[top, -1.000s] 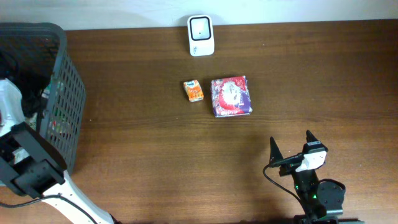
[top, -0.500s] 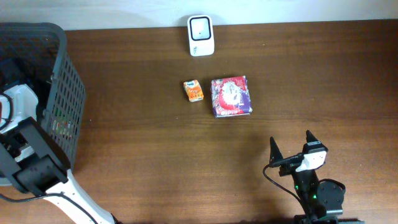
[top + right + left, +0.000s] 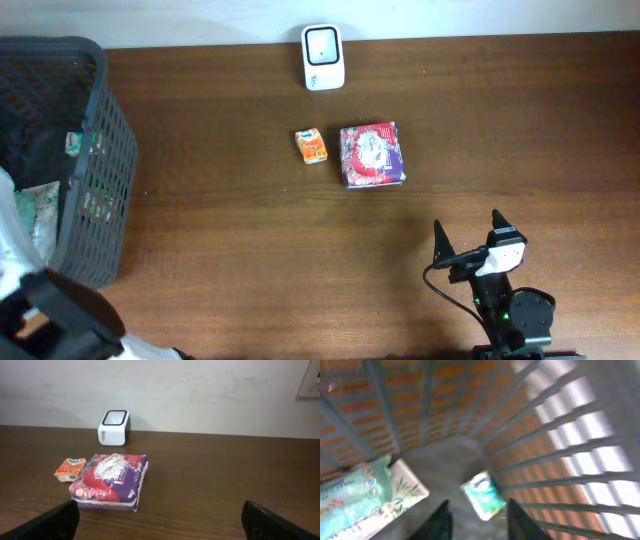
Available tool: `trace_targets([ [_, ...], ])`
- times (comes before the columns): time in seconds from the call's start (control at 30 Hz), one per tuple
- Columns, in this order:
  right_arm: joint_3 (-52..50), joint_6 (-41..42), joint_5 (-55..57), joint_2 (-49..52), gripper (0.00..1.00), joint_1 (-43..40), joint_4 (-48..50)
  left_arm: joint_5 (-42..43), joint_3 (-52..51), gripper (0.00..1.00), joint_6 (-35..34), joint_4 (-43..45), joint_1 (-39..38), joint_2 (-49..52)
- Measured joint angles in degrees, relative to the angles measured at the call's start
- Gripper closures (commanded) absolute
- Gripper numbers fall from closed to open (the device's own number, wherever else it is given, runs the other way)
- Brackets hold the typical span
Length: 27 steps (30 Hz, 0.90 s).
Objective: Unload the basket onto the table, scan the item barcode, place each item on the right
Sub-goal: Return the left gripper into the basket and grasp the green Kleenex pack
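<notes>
The white barcode scanner stands at the table's back edge. In front of it lie a small orange packet and a red-and-purple packet. My left gripper hangs high over the dark mesh basket, jaws apart with nothing between them. Well below its fingertips lies a small teal packet, and a teal-and-white tissue pack lies to the left. My right gripper stands wide open near the table's front edge, well short of the packets.
The basket's mesh wall lies below and to the right of my left gripper. The left arm's dark link sits at the front left corner. A pale wall runs behind the scanner.
My left arm has risen, uncovering the basket's contents in the overhead view. Its jaws have narrowed. The right arm has not moved.
</notes>
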Motion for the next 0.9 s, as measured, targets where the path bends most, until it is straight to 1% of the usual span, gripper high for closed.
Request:
trace_targets([
  [0.03,0.0,0.0,0.0,0.0,0.01,0.0,0.0,0.48,0.17,0.13,-0.07,0.04,-0.22,-0.68],
  [0.07,0.0,0.02,-0.02,0.0,0.01,0.0,0.0,1.27,0.17,0.04,0.2,-0.13,-0.63,0.09],
  [0.1,0.0,0.0,-0.02,0.0,0.01,0.0,0.0,1.53,0.11,0.0,0.24,-0.15,-0.92,1.27],
  [0.2,0.0,0.0,0.0,0.0,0.01,0.0,0.0,2.23,0.07,0.0,0.0,-0.02,-1.57,6.47],
  [0.27,0.0,0.0,0.0,0.0,0.02,0.0,0.0,3.08,-0.33,0.01,-1.16,0.2,-1.64,11.8],
  [0.3,0.0,0.0,-0.02,0.0,0.01,0.0,0.0,3.76,-0.39,0.02,-1.36,0.76,-1.64,12.98],
  [0.37,0.0,0.04,0.0,0.0,0.01,0.0,0.0,6.73,-0.52,0.11,-1.81,3.8,-1.64,16.15],
  [0.43,0.0,0.0,-0.02,0.0,0.01,0.0,0.0,9.68,-0.55,0.11,-2.29,5.42,-1.68,18.53],
  [0.57,0.0,0.0,-0.02,0.0,0.01,0.0,0.0,11.19,-0.55,0.12,-4.44,6.4,-2.47,22.45],
  [0.6,0.0,0.02,0.0,0.0,0.01,0.0,0.0,11.17,-0.48,0.14,-5.03,6.91,-2.89,23.19],
  [0.63,0.0,0.0,0.0,0.0,0.01,0.0,0.0,11.28,-0.26,0.16,-5.9,7.58,-3.23,23.26],
  [0.67,0.0,0.0,0.0,0.0,0.01,0.0,0.0,11.34,-0.24,0.22,-6.32,8.83,-3.56,23.69],
  [0.73,0.0,0.02,0.0,0.0,0.01,0.0,-0.02,11.34,-0.17,0.46,-7.23,10.58,-3.98,24.3],
  [0.77,0.0,0.0,0.0,0.0,0.01,0.0,0.0,11.37,0.0,0.65,-7.32,11.06,-4.04,24.63],
  [0.8,0.0,0.0,-0.02,0.0,0.01,0.0,0.0,11.37,0.04,0.77,-7.48,11.08,-4.04,25.09],
  [0.87,0.0,0.0,0.0,0.0,0.01,0.0,0.0,11.96,0.11,0.94,-7.8,11.76,-3.93,25.88],
  [0.9,0.0,0.0,0.0,0.0,0.01,0.0,0.0,12.04,0.15,1.0,-7.69,11.91,-3.93,25.92],
])
